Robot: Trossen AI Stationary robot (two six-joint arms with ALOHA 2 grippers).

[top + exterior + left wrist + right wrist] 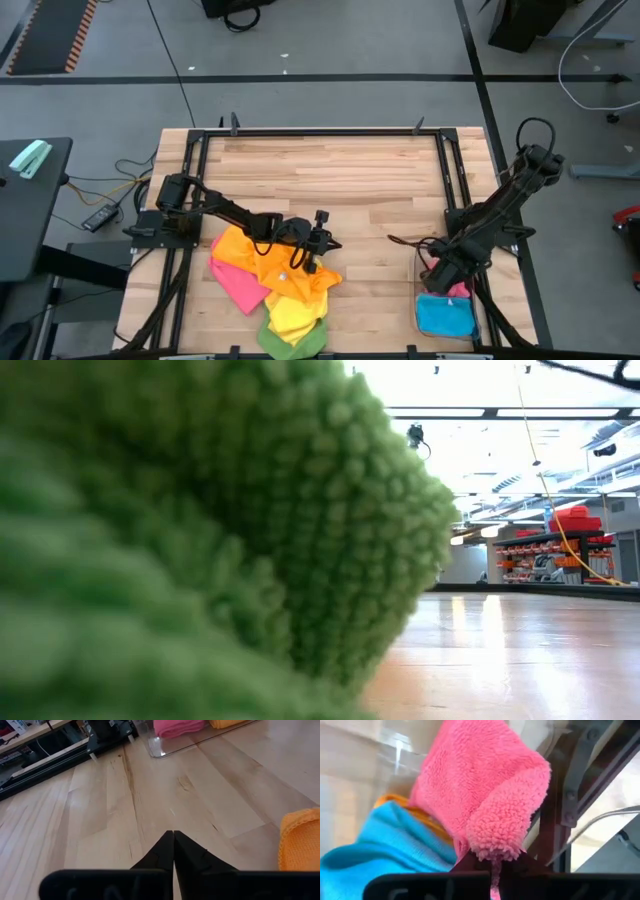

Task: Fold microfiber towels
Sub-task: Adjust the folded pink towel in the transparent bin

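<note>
Pink towel (485, 795) is pinched in the right end effector (492, 862), closed on its edge at the clear bin (420, 300) on the table's right, beside blue towel (446, 316). Left end effector (173, 851) is closed and empty over bare table (150, 795), by the unfolded pile (275, 285). Judged step: taking the pink towel out of the bin; next, carry it left, clear of the bin.

Both arms are dark and slender with jointed links, a black cable looping above the right arm (505, 205), and the left gripper (173, 851) ends in black, wedge-shaped fingers.
</note>
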